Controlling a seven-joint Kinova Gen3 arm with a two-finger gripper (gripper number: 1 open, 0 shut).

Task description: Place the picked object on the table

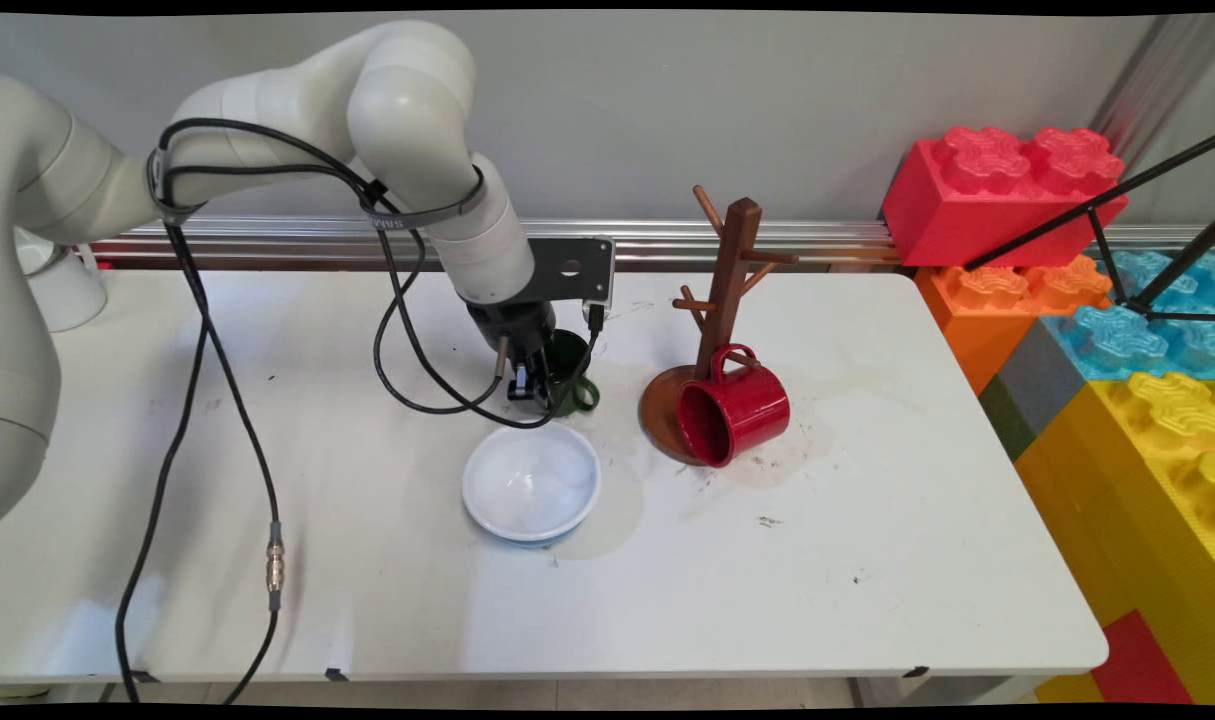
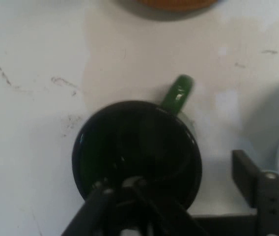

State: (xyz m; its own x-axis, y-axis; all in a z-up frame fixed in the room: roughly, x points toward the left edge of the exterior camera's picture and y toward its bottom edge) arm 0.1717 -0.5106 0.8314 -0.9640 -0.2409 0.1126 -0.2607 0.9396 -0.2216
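A dark green mug stands upright on the white table, its handle pointing toward the mug tree. My gripper is lowered onto its near-left side. In the hand view the mug fills the middle. One finger reaches down inside the mouth and the other finger hangs outside the wall, with a gap to the rim. The gripper is open, astride the mug's wall.
A white bowl sits just in front of the gripper. A red mug hangs by its handle from a low peg of a wooden mug tree. A white cup stands far left. Big toy bricks line the right edge.
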